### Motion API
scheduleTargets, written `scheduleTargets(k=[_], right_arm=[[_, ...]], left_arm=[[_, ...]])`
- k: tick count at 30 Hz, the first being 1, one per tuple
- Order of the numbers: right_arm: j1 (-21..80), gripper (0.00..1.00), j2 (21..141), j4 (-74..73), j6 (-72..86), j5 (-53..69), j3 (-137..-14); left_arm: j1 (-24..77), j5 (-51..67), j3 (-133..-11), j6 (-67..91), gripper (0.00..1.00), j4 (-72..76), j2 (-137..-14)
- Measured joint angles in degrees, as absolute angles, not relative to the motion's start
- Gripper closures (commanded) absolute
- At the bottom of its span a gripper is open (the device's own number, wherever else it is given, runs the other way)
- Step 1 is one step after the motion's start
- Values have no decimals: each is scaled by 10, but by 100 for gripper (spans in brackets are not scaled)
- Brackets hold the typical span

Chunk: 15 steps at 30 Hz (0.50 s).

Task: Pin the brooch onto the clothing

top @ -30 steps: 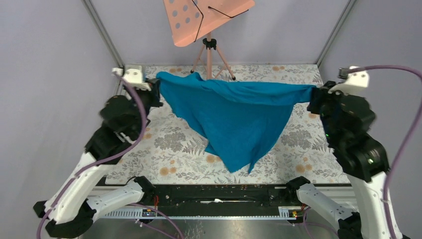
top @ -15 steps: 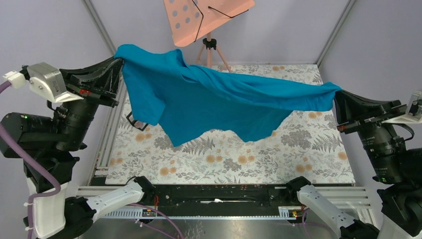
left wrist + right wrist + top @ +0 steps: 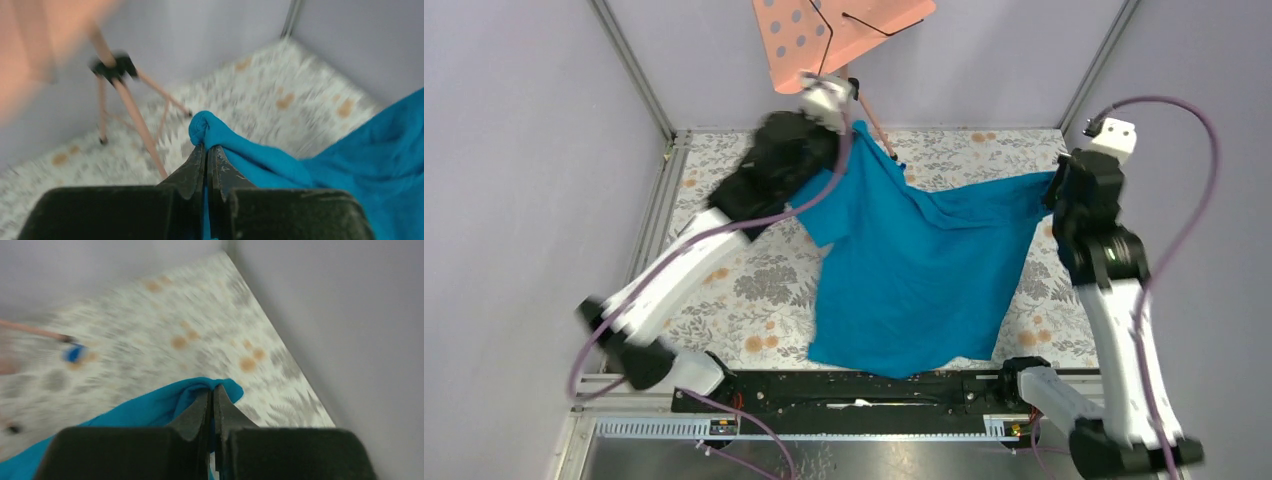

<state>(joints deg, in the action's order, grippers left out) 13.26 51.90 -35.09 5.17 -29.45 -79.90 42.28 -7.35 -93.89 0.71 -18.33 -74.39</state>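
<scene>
Right, both arms are on the clothing [image 3: 914, 280], and its top edge is off the deck! Overhead, the teal tee fans across the middle of the frame. Its upper edge is strung between the two arms and its lower hem lies at bottom centre on the floral surface [image 3: 754, 290], close to the near rail.

Left claw [image 3: 206, 148]: jaws pinched tight on a rolled nub of fabric. That's at upper centre of the overhead frame, just beside the legs of the pink stand [image 3: 844, 30].

Right claw [image 3: 212, 390]: same story, jaws clamped on a fold of teal on the right side of the overhead frame, above the far right corner of the surface. Both wrist views are smeared with blur, so fine detail is lost.

Now, the brooch: where is it? I can't say; nothing in any view is clear enough to call it. A tiny blue lump [image 3: 75, 353] shows at the left of the right wrist view, and whether that's the brooch I can't tell.

So the score: early days, by my reading. The shirt is gripped at two points, part draped and part lifted, with wrinkles running toward the right claw. What's left is to get it flat, free a claw, pick up the brooch, and fasten it on. Nothing is pinned yet as far as these views show.
</scene>
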Motion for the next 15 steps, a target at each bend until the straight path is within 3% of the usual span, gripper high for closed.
scheduleTargets(k=[1, 2, 3, 4, 5, 6, 10, 15], right_arm=[[84, 100, 549, -348, 67, -285, -775], [39, 92, 579, -347, 83, -276, -752], [4, 77, 613, -343, 97, -272, -733], [-27, 53, 649, -343, 111, -262, -719], [-53, 34, 690, -344, 125, -255, -710], [-74, 24, 732, -345, 138, -245, -708], [-106, 11, 857, -357, 166, -198, -728], [-105, 15, 861, -354, 176, -109, -729]], left_arm=[[423, -82, -931, 15, 99, -175, -795], [423, -89, -923, 21, 88, -167, -840], [423, -99, -916, 27, 69, -161, -884], [423, -109, -909, 32, 43, -156, -926], [423, -120, -903, 44, 26, -153, -974], [423, -128, -899, 50, 20, -152, -1014], [423, -140, -896, 77, 14, -154, -1109], [432, -126, -879, 93, 12, -129, -1088]])
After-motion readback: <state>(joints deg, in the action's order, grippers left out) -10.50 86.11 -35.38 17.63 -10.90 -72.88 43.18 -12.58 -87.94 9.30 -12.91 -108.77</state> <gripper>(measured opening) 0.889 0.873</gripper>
